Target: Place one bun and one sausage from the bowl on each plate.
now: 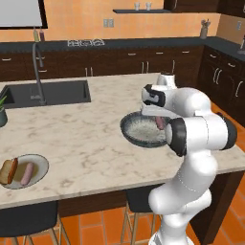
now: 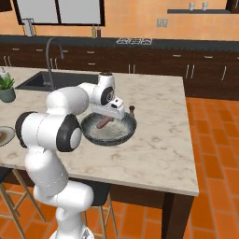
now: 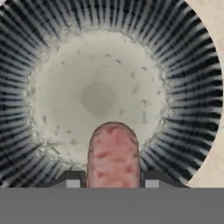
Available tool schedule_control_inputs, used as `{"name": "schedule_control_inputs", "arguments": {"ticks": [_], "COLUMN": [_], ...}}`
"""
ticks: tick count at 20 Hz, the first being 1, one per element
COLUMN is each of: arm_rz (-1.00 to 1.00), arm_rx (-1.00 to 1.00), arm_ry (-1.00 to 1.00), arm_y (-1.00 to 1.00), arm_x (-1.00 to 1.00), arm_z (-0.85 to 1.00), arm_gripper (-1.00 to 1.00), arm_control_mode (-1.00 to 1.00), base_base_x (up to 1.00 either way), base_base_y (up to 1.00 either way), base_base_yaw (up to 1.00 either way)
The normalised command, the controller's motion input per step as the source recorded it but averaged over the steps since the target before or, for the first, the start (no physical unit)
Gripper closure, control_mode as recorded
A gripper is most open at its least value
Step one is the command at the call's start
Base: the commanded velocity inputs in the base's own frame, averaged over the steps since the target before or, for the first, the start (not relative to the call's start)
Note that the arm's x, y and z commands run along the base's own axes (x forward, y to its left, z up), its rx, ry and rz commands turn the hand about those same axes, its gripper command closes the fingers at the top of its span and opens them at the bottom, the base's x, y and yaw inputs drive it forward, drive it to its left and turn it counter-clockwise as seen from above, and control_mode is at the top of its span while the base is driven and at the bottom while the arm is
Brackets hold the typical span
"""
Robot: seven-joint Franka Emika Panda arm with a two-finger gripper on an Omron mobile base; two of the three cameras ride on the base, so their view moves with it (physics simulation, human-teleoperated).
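The arm reaches over the dark bowl (image 2: 110, 131) on the marble counter (image 2: 158, 140); a sausage (image 2: 104, 123) is held above it.

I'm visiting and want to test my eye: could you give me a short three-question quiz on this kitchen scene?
1. True or false: the pink sausage sits between the robot's fingers.
2. What is held above the wide dark ribbed bowl? A) a sausage B) an apple C) a spoon
3. Fill in: the grey-beige round plate holds a bun and a ____.

Key: 1 true; 2 A; 3 sausage.
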Motion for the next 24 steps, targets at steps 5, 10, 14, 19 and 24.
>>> {"name": "schedule_control_inputs", "arguments": {"ticks": [5,10,14,19,24], "arm_rz": [0.17,0.0,0.0,-0.01,0.0], "arm_rx": [-0.03,0.0,-0.02,-0.03,-0.01], "arm_ry": [-0.01,-0.05,-0.03,0.0,0.0], "arm_y": [0.32,0.0,0.04,0.01,0.0], "arm_x": [-0.99,-1.0,-0.82,-0.58,-0.05], "arm_z": [0.48,0.26,0.29,0.28,0.03], "arm_gripper": [1.0,1.0,1.0,1.0,1.0], "arm_control_mode": [-1.0,-1.0,-1.0,-1.0,1.0], "base_base_x": [0.0,0.0,0.0,0.0,-0.47], "base_base_y": [0.0,0.0,0.0,0.0,0.0], "base_base_yaw": [0.0,0.0,0.0,0.0,-0.01]}}
